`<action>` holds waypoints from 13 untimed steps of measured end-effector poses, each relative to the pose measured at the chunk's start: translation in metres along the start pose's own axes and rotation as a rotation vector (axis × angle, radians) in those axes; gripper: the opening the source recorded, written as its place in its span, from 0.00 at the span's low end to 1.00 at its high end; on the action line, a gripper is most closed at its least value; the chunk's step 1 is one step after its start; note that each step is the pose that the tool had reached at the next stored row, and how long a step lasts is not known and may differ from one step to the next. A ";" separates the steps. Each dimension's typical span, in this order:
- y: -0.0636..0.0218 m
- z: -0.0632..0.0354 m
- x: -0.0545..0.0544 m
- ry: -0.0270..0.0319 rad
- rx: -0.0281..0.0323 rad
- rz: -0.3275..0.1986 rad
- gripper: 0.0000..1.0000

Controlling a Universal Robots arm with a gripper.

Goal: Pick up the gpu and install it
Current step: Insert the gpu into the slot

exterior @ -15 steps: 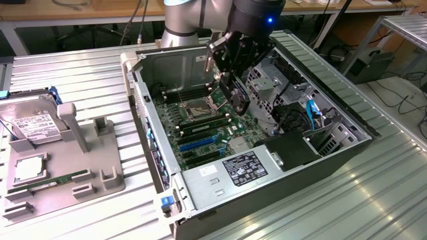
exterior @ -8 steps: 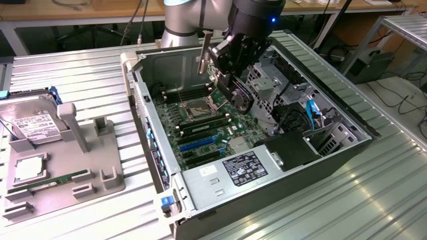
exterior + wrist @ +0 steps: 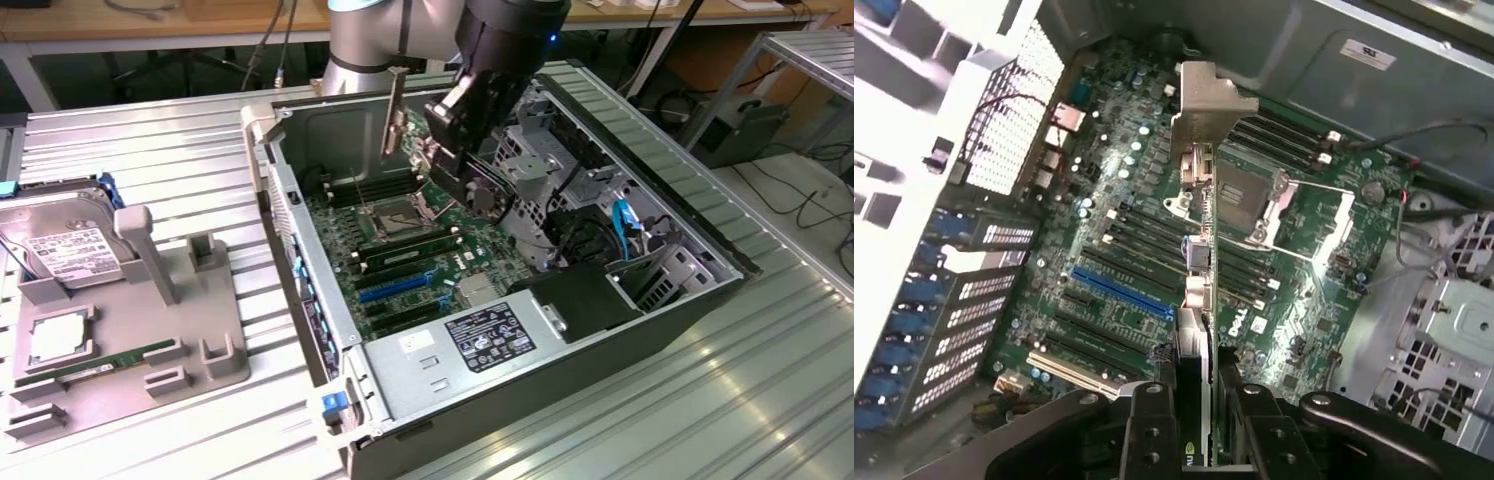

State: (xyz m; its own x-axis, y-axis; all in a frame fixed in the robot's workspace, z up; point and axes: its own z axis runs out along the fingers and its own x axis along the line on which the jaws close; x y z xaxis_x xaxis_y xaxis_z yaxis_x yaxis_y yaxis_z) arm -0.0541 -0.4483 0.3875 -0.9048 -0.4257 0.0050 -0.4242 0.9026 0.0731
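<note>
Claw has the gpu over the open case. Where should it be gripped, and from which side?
From above: claw pinching the gpu's two flat faces at its upper edge, away from the silver bracket, as now. The card is thin and on edge, so only its faces give purchase; bracket and lower edge are left free.

The arm (image 3: 363, 35) is a smooth silver-grey tube. Behind the fingers (image 3: 1150, 422) sits a glossy black, rounded wrist housing (image 3: 514, 30) carrying a small blue light (image 3: 551, 40). The gripper (image 3: 1197, 400) is matte black, its two blocky fingers dotted with round screw holes.
</note>
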 end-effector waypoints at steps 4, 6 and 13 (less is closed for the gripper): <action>0.0000 0.0001 0.000 0.0058 -0.0005 -0.092 0.26; 0.0000 0.0002 0.000 0.0086 -0.0006 -0.136 0.26; 0.0000 0.0004 0.000 0.0176 -0.0005 -0.272 0.26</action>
State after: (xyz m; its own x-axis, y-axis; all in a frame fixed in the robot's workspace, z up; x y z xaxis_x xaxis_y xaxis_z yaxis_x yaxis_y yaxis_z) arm -0.0541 -0.4483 0.3871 -0.7567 -0.6538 0.0025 -0.6518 0.7547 0.0746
